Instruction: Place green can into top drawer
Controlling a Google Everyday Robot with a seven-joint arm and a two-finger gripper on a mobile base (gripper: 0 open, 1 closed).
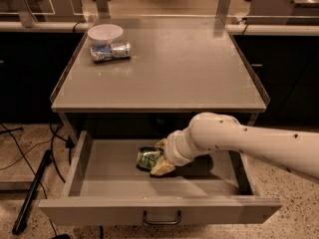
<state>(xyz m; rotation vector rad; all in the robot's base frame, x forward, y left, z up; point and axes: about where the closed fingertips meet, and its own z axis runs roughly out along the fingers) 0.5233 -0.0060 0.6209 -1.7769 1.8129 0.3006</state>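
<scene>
The top drawer point(99, 210) is pulled out below the grey table, its small dark handle point(162, 218) at the centre of the front panel. The green can point(147, 158) lies on its side on the drawer floor, near the middle. My gripper point(158, 157) reaches into the drawer from the right on the white arm point(239, 141). Its beige fingers point(162, 169) sit on either side of the can's right end, closed on it. The can's right part is hidden behind the fingers.
On the table top point(174, 68) at the back left lie a blue-and-white silver can point(110, 51) and a white bowl point(104, 32). The table has raised side rims. A black pole point(30, 193) and cables lie on the floor at the left.
</scene>
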